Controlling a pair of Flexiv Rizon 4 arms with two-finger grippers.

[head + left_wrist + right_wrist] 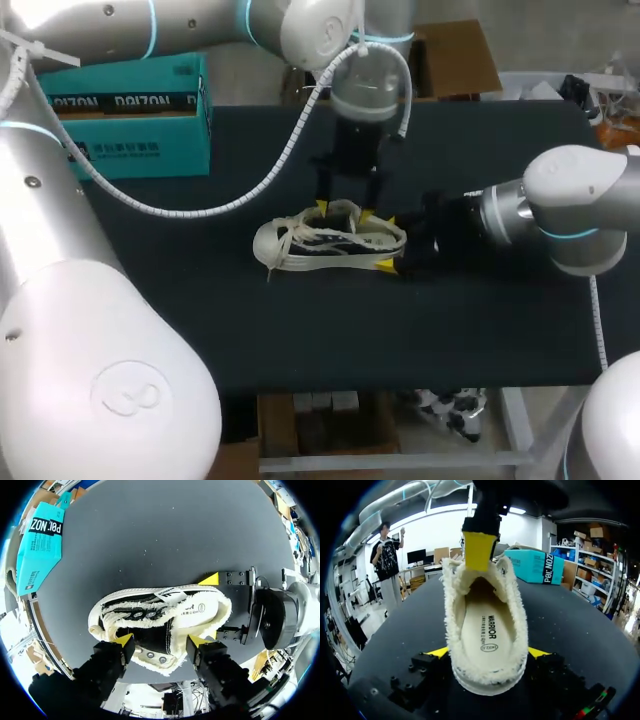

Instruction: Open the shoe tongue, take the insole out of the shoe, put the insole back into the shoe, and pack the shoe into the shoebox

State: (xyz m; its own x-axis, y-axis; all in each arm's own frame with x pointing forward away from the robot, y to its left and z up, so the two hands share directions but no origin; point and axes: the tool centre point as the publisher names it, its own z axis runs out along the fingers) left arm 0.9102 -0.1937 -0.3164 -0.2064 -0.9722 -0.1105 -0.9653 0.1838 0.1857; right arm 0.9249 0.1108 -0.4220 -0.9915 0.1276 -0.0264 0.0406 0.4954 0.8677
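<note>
A white low shoe [330,240] with frayed edges and white laces lies on its sole at the middle of the black table, toe to the left. My left gripper [343,211] comes down on its laced middle. In the left wrist view its fingers straddle the black eyelet flap [159,647] of the shoe [150,610]. My right gripper [388,244] reaches in from the right, and its yellow tips hug the heel from both sides [488,652]. The insole [487,630] lies flat inside the shoe. One left finger [479,550] stands at the shoe's throat.
The teal shoebox [135,115] stands at the table's back left, well apart from the shoe. Bare black tabletop [450,330] surrounds the shoe in front and to the left.
</note>
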